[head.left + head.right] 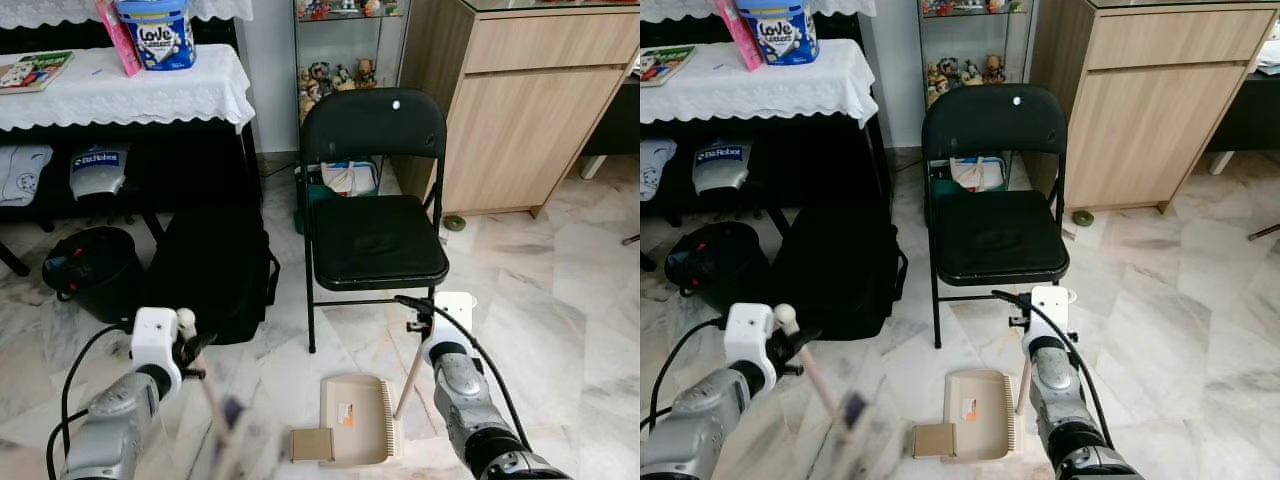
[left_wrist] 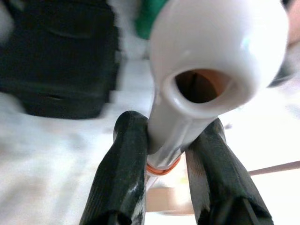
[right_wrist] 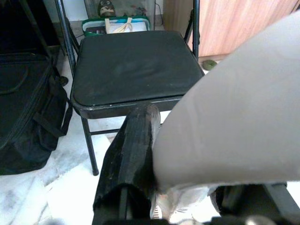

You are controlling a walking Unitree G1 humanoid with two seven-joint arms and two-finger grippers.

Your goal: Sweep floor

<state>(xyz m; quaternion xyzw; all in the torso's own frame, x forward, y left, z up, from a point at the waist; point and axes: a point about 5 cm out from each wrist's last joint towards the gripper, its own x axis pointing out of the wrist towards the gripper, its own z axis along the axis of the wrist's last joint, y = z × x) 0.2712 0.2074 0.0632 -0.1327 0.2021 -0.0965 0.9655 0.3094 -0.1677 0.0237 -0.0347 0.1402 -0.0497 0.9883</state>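
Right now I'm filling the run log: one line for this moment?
left end effector shut on broom handle | right end effector holding dustpan handle | dustpan on floor before black chair

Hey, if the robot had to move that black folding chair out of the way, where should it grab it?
Probably the top edge of the folding chair's backrest, coming down from above and in front. The seat faces the robot, the backrest stands upright with its rim free, and a black bag crowds the chair's left side.
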